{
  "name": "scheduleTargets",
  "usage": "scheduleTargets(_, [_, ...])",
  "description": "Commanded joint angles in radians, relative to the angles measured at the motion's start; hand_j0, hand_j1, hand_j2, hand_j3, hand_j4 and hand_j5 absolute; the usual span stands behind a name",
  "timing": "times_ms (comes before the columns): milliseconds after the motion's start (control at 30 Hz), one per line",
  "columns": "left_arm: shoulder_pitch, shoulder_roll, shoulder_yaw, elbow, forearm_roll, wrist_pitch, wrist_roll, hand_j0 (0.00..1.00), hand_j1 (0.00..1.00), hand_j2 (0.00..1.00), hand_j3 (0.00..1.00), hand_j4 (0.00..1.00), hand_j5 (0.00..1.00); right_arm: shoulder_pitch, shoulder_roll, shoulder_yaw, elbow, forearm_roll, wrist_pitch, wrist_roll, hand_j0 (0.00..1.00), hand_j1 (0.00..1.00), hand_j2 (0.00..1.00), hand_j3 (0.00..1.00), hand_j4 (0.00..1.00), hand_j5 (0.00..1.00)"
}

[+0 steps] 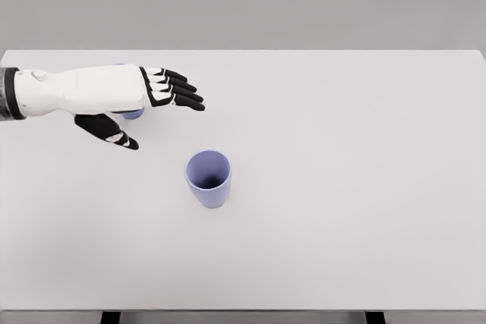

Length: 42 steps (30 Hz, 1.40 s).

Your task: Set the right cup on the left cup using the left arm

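A lavender cup stands upright on the white table, its open mouth facing up, a little left of the middle. A second lavender cup is almost wholly hidden behind my left hand; only a small sliver shows under the palm. My left hand reaches in from the left edge and hovers up and to the left of the visible cup. Its fingers are stretched out and the thumb points down and right. It holds nothing.
The table's far edge runs along the top, the near edge along the bottom, with two dark legs showing below. The grey wall lies behind.
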Motion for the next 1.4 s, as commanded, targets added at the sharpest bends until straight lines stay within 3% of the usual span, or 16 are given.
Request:
scheduleTargets(0, [0.000,0.002,-0.002,0.000,0.007,0.002,0.001,1.00,1.00,1.00,1.00,1.00,1.00,0.000,0.000,0.003,-0.001,0.001,0.000,0.002,1.00,1.00,1.00,1.00,1.00,1.00])
scheduleTargets(233, [0.015,-0.089,-0.039,-0.008,-0.036,0.002,0.001,1.00,1.00,1.00,1.00,1.00,1.00,0.015,0.000,-0.003,0.003,0.001,0.000,0.000,1.00,1.00,1.00,1.00,1.00,1.00])
scheduleTargets(633, [0.031,-0.083,-0.036,-0.020,-0.093,0.002,0.011,1.00,1.00,1.00,1.00,1.00,1.00,0.015,0.000,-0.003,0.005,0.001,0.000,0.000,1.00,1.00,1.00,1.00,1.00,1.00])
scheduleTargets(867, [0.071,-0.124,-0.037,-0.018,-0.103,0.002,0.004,1.00,1.00,1.00,1.00,1.00,1.00,0.015,0.000,-0.003,0.005,0.001,0.000,0.000,1.00,1.00,1.00,1.00,1.00,1.00])
scheduleTargets(1367, [0.069,-0.146,-0.037,0.011,-0.117,0.002,-0.001,1.00,1.00,1.00,1.00,1.00,1.00,0.015,0.000,-0.003,0.005,0.001,0.000,0.000,1.00,1.00,1.00,1.00,1.00,1.00])
